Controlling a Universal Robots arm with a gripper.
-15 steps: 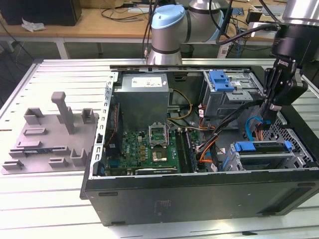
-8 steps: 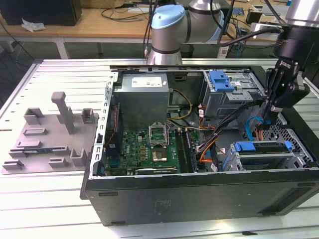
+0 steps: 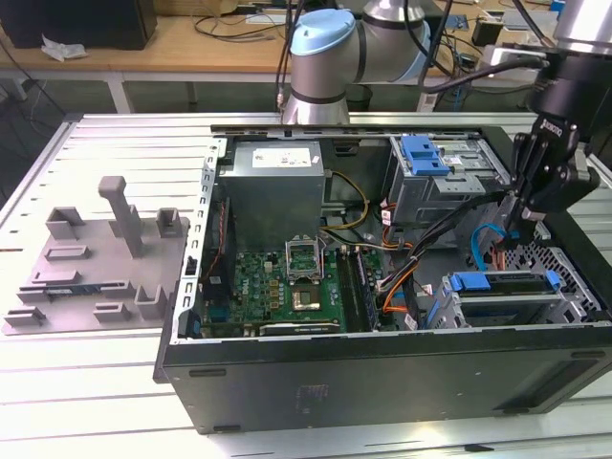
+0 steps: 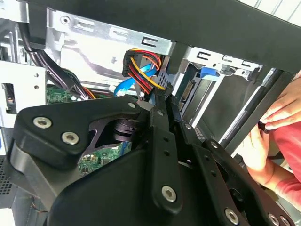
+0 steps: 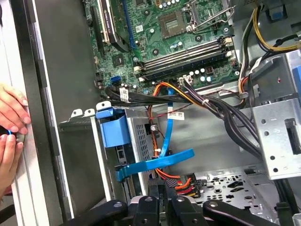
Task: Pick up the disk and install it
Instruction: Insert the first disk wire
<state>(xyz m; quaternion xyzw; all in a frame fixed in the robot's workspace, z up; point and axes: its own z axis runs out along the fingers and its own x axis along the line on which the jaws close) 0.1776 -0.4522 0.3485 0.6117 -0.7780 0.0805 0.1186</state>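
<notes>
On the exterior view's left a grey fixture [image 3: 96, 258] sits on the table, well apart from the work and no hazard. Inside the open computer case [image 3: 382, 378] the motherboard [image 3: 287, 282] lies bare, and a loose bundle of orange and black wires [image 3: 402, 287] trails across towards the drive bays, so anything dragged that way could catch it. Further right, the blue latch plate [image 3: 426, 153] tops the upper cage. The curved blue cable [image 5: 160, 161] loops just beside the lower bay, close under the tool in the first wrist view. The gripper [image 3: 522, 218] hangs inside the case near the exterior view's right. Its fingers [image 4: 162, 141] appear drawn together at the tips with something small between them. The disk [image 3: 507, 285] lies just below it in the lower bay, a blue carrier tab at each end. I cannot tell whether it is pushed fully home. The main risk, as I judge it, is snagging: a finger dropping between cable and cage could hook the blue loop or the wires and pull a plug loose. A disk left half-seated could also jam or tilt if pressed off-centre. Finally, a person's hands [image 5: 10, 117] rest at the case edge in the first wrist view — close enough that a sideways swing of the arm could strike them.
</notes>
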